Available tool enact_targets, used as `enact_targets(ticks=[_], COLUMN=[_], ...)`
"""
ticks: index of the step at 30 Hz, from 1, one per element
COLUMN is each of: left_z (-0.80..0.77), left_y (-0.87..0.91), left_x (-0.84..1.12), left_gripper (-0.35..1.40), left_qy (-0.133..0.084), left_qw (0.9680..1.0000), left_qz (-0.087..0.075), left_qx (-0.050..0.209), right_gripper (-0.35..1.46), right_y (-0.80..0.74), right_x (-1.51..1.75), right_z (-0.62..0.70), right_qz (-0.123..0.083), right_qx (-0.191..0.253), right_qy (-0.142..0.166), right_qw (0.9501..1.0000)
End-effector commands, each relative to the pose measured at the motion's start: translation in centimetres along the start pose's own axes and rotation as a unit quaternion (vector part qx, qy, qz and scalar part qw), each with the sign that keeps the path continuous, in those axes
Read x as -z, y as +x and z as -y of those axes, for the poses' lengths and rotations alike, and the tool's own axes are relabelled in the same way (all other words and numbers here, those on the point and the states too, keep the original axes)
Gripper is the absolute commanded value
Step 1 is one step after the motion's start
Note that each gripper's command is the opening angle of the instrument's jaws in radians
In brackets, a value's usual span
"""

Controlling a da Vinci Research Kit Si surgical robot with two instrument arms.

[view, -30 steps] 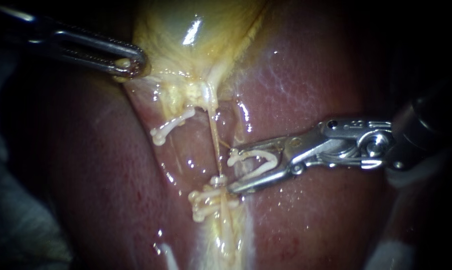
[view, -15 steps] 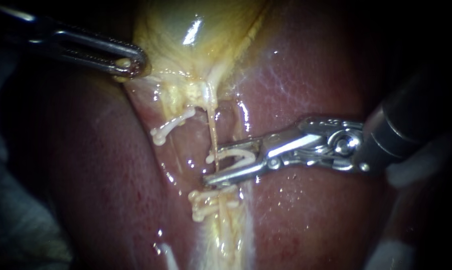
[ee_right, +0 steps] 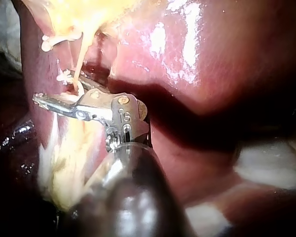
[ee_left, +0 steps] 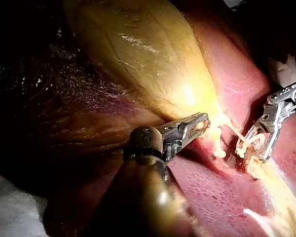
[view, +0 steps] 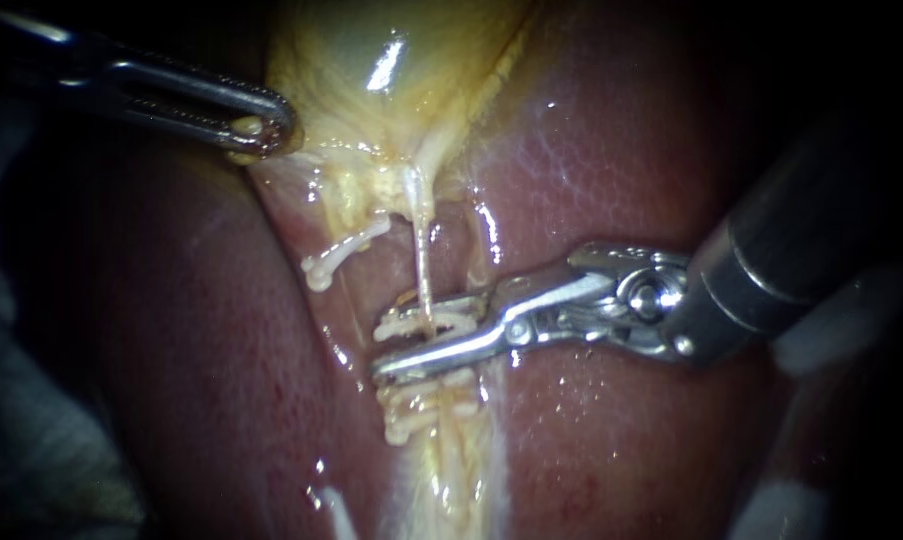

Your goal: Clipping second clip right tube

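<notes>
The thin pale right tube (view: 423,265) runs down from the yellow gallbladder (view: 371,60) over the red liver (view: 611,160). My right instrument (view: 396,345) comes in from the right and its jaws straddle this tube, still partly open, holding a not yet closed white clip (view: 421,322) that lies across it. Just below sit other white clips (view: 416,405) on the same strand. The left tube carries one clip (view: 343,252). My left instrument (view: 256,130) holds the gallbladder's edge at the upper left, jaws shut on it. The right wrist view shows the jaws (ee_right: 54,101) reaching past the tube (ee_right: 79,64).
Wet liver surrounds the tubes on both sides. White gauze (view: 781,505) shows at the lower right corner, and dark cloth lies along the left edge. In the left wrist view my right instrument (ee_left: 259,143) stands ahead of the left jaws (ee_left: 202,121).
My right instrument has slid left with the clip, from beside the tube to across it, and its jaws have narrowed. The left instrument has held still.
</notes>
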Motion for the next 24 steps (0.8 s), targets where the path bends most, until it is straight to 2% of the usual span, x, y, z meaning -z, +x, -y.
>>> enact_targets(ticks=[1,6,13,24], left_z=[0.00,0.00,0.00,0.00], left_y=[0.00,-0.01,-0.01,0.00], left_x=[0.00,0.01,0.01,0.01], left_gripper=[-0.35,-0.35,-0.35,-0.35], left_qy=[0.000,0.000,0.000,0.000], left_qw=[1.0000,1.0000,1.0000,1.0000], left_qz=[0.000,0.000,0.000,0.000], left_qx=[0.000,0.000,0.000,0.000], right_gripper=[0.50,0.49,0.36,-0.17], right_y=[0.00,0.04,0.04,0.04], right_x=[0.00,0.03,0.09,0.14], right_z=[0.03,0.13,0.15,0.15], right_qz=[0.000,0.007,0.013,0.014], right_qx=[-0.002,-0.008,-0.015,-0.015], right_qy=[0.004,0.032,0.039,0.040], right_qw=[1.0000,0.9994,0.9991,0.9990])
